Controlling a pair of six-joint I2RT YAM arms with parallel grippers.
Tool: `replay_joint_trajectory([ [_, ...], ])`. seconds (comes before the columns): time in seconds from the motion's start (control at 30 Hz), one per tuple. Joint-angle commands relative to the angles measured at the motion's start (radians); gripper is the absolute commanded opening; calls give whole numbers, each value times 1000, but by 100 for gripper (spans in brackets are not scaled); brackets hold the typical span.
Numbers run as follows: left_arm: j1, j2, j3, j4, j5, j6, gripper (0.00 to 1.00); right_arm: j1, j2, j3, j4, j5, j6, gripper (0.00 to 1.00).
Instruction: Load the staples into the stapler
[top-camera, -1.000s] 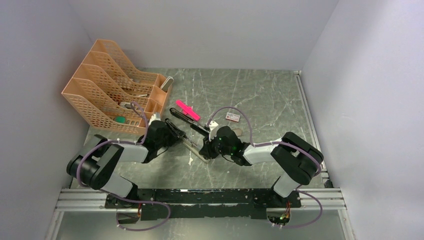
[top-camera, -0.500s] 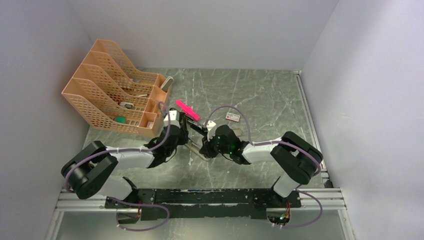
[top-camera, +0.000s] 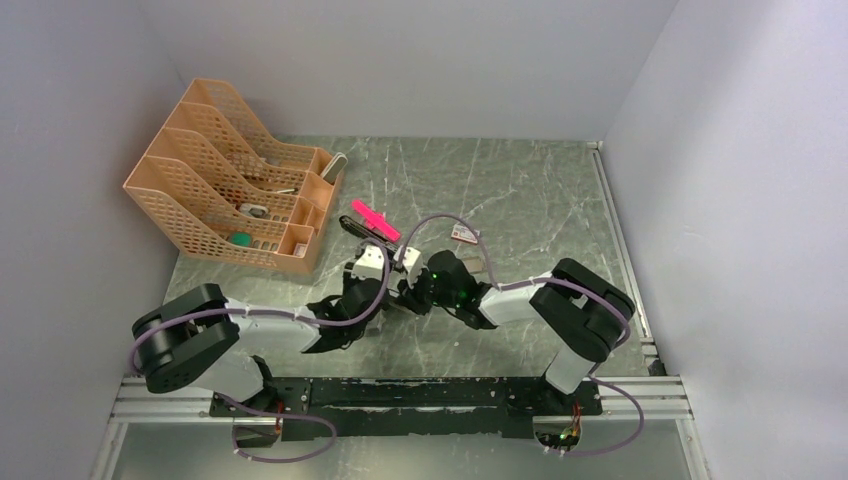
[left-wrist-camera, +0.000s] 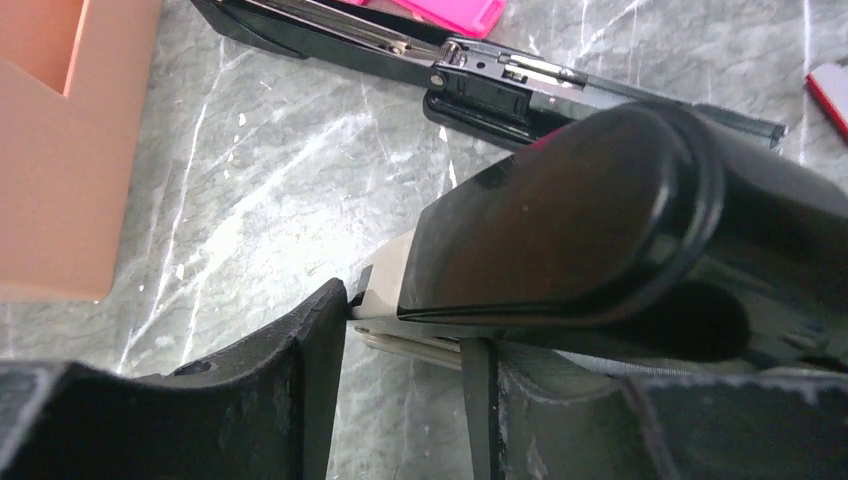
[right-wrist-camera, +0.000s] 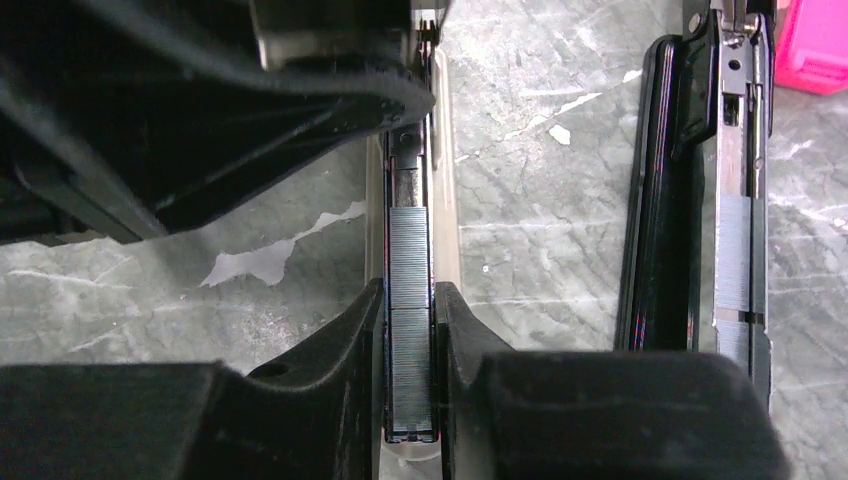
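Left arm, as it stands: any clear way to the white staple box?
Probably not directly. The staple box lies beyond the right gripper, which clamps the stapler, and that arm's cable loops close by it. The left gripper would have to go round.

The staples (right-wrist-camera: 410, 270) lie in the stapler (left-wrist-camera: 560, 200). Just behind the stapler lies a second, black stapler, with a plastic piece (top-camera: 375, 220) beyond. A desk organizer (top-camera: 215, 180) stands behind-left and a small box (top-camera: 463, 233) behind-right.

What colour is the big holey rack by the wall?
Peachy orange. The rack shows best in the top external view.
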Motion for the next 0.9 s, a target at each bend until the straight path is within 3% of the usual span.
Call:
replay_joint_trajectory([
  [0.0, -70, 29, 23, -51, 22, -21, 48, 2, 51, -16, 45, 16, -50, 2],
  [0.4, -88, -8, -7, -46, 96, -33, 63, -17, 59, -41, 98, -6, -32, 9],
  [0.87, -88, -12, -32, -42, 125, -59, 66, -28, 32, -81, 135, -49, -55, 35],
])
